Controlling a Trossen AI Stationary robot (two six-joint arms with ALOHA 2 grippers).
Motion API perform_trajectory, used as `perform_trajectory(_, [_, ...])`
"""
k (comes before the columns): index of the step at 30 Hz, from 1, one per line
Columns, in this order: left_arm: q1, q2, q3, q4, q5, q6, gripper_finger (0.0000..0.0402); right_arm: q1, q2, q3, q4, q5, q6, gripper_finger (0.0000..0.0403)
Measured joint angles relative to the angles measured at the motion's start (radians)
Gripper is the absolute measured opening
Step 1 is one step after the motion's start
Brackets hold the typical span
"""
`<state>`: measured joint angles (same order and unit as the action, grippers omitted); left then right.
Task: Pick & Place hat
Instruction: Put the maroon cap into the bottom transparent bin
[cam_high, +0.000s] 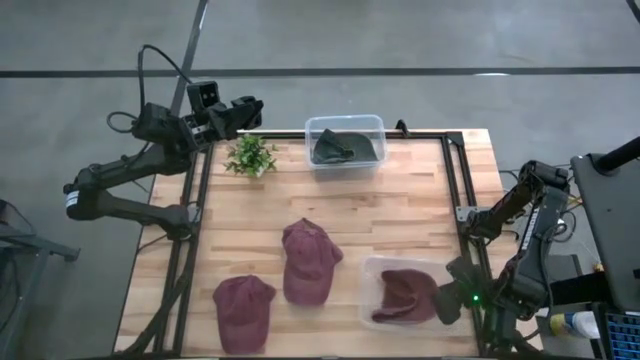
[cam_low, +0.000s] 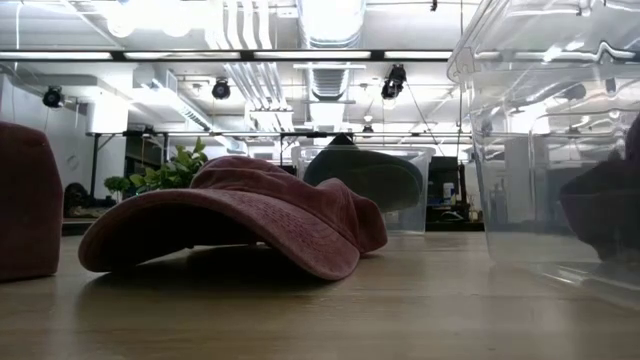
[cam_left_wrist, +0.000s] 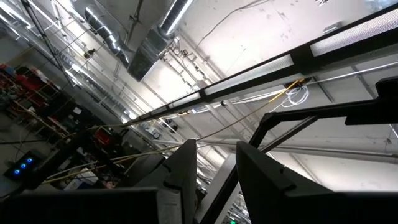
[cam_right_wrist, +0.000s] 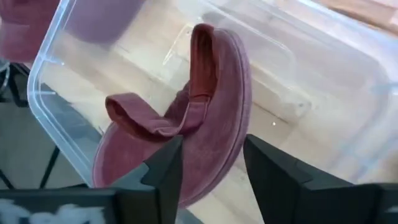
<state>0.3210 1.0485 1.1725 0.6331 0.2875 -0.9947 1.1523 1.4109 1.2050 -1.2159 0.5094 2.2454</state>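
High view: right gripper (cam_high: 447, 292) beside clear plastic bin (cam_high: 372, 268) holding a maroon cloth cap (cam_high: 403, 296); two more maroon caps (cam_high: 308, 262) lie leftward, long axes toward the table's front.

Low view: caps, plant and clear bins.

Right wrist view: fingers apart, empty.

Left wrist view: left gripper (cam_left_wrist: 214, 177) slightly parted, holding nothing, parked off-table.

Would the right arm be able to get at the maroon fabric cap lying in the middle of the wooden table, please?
Probably yes: the maroon fabric cap lies uncovered on open wood, and the right tool sits open at the neighbouring clear plastic bin, with nothing between them but that bin.
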Motion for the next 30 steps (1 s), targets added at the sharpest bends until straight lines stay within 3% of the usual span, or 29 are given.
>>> perform_trajectory(4, [0.000, 0.000, 0.000, -0.007, 0.001, 0.001, 0.0106, 0.000, 0.000, 0.046, -0.087, -0.089, -0.034, 0.0175])
perform_trajectory(8, [0.000, 0.001, 0.001, -0.058, 0.002, 0.018, 0.0106, -0.006, 0.000, 0.122, -0.170, -0.078, -0.108, 0.0172])
perform_trajectory(14, [0.000, 0.000, 0.001, -0.225, 0.021, 0.033, 0.0106, -0.029, -0.004, 0.250, -0.159, 0.218, -0.288, 0.0167])
perform_trajectory(18, [0.000, 0.000, 0.001, -0.446, 0.034, 0.043, 0.0106, -0.099, -0.004, 0.315, -0.155, 0.275, -0.410, 0.0168])
perform_trajectory(23, [0.000, 0.001, 0.001, -0.712, 0.047, 0.131, 0.0106, -0.214, -0.004, 0.347, -0.012, 0.279, -0.741, 0.0165])
perform_trajectory(30, [0.009, 0.011, 0.001, -0.747, 0.034, 0.085, 0.0106, -0.345, 0.009, 0.325, 0.268, 0.247, -1.213, 0.0155])
